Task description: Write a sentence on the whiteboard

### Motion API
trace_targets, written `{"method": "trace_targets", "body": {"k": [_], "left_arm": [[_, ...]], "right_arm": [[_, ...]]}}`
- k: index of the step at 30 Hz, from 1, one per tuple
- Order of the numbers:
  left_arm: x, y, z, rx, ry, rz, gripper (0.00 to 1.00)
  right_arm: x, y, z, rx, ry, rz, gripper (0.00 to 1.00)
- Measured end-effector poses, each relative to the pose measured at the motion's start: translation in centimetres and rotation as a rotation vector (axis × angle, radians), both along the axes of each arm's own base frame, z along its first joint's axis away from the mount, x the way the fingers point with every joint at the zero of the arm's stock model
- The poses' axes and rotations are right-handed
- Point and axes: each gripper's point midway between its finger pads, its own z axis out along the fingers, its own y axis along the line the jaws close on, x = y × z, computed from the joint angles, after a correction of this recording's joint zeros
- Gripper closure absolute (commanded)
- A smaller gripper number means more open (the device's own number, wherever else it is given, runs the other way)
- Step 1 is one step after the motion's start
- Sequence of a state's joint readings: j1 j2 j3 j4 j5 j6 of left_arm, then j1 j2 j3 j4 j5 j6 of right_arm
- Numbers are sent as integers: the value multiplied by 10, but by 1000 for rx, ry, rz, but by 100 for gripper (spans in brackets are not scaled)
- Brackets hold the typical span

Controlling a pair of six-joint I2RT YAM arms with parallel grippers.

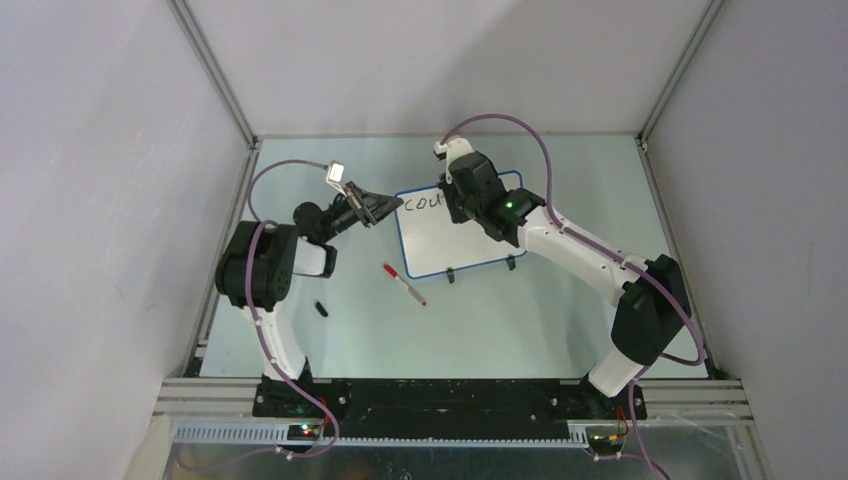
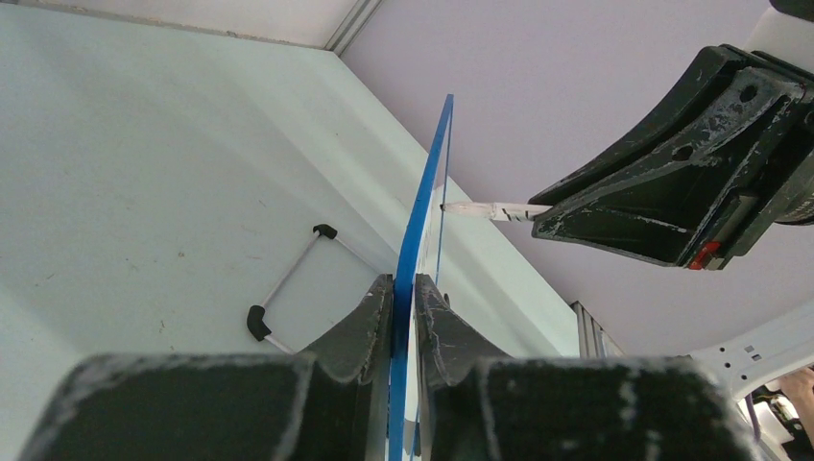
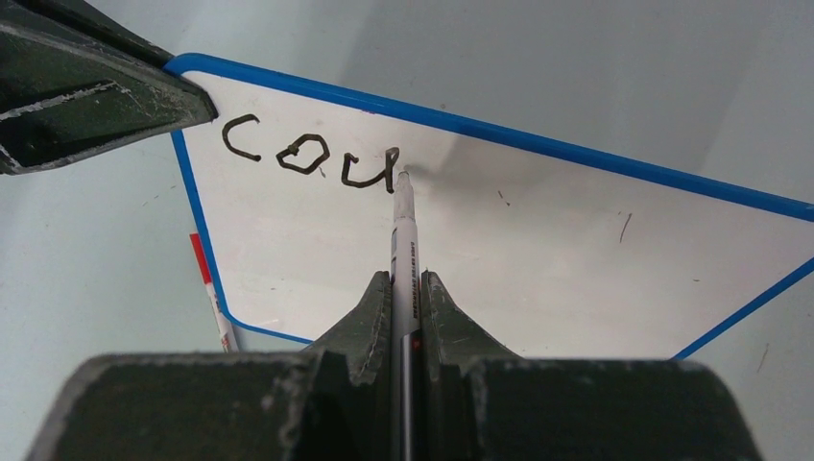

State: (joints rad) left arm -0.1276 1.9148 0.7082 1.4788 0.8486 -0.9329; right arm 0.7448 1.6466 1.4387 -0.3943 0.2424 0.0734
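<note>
Far left on the table [image 1: 520, 330], beside my left arm, lies a small black piece [image 1: 321, 307]; I can't make out what it is. My left gripper [image 2: 403, 288] is pinched narrow on the left edge of the board [image 3: 538, 250], one finger on each face of the blue rim. Just right of that, a red-and-white pen [image 1: 404, 284] lies loose on the table in front of the board's near left corner, touching nothing.

The board sits mid-table towards the back, its two black feet [image 1: 480, 269] along the near edge. At its top left I read the letters [image 3: 307, 158] "cou" in black, and the rest of the face is blank apart from a few faint specks.

Over the board's top edge, my right gripper [image 3: 408, 283] is closed tight on a marker [image 3: 403, 226], whose barrel runs out between the fingers. Its tip meets the board just after the "u".
</note>
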Motion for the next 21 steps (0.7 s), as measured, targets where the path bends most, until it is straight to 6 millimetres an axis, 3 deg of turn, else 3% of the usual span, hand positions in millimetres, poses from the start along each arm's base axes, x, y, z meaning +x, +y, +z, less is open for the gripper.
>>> {"method": "trace_targets", "body": {"k": [21], "left_arm": [[0,0,0,0,-2,-1,100]], "right_arm": [[5,0,1,-11,-7,-18,100]]}}
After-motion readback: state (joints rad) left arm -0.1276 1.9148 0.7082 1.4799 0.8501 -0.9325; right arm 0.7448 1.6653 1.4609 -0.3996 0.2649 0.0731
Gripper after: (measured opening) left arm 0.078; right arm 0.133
